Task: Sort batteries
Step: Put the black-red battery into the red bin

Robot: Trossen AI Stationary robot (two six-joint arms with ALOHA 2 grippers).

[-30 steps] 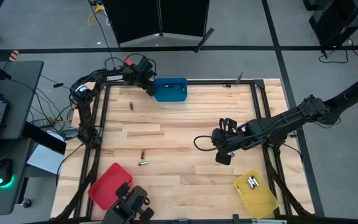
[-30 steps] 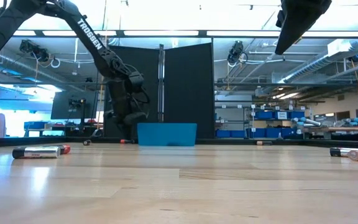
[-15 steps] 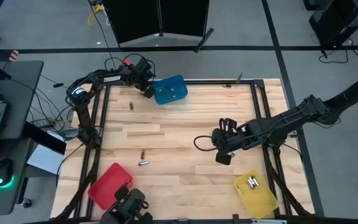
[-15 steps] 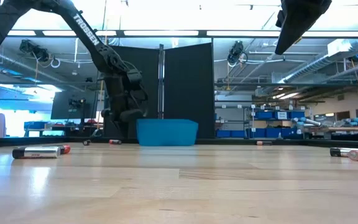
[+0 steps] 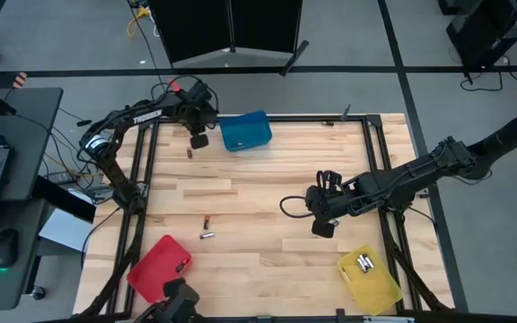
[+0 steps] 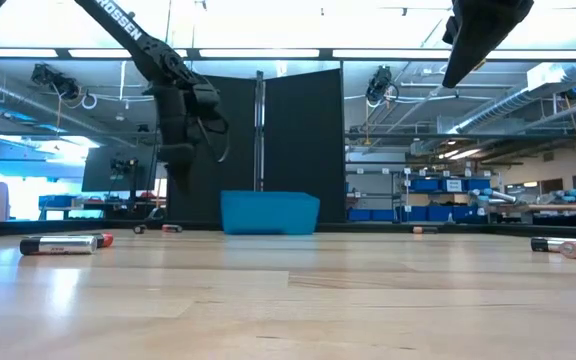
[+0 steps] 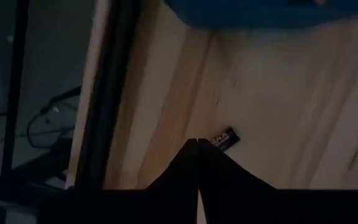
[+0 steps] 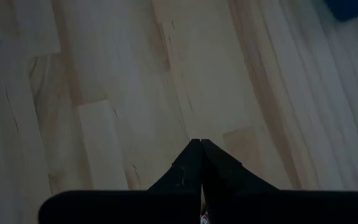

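The left gripper point(image 5: 198, 139), closed on nothing, is held just above a dark battery point(image 5: 188, 152) lying on the bench point(image 5: 267, 193) beside the blue bin point(image 5: 246, 131). The right gripper point(image 5: 322, 229), likewise closed and empty, is much farther off.

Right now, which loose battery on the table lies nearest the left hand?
The dark battery beside the blue bin, just below the left hand; the others lie farther off.

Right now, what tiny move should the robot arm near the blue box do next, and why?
Probably open the left gripper and lower it onto the dark battery beside the blue bin. Its fingers are shut with nothing between them, and that battery lies loose on the wood just ahead of them.
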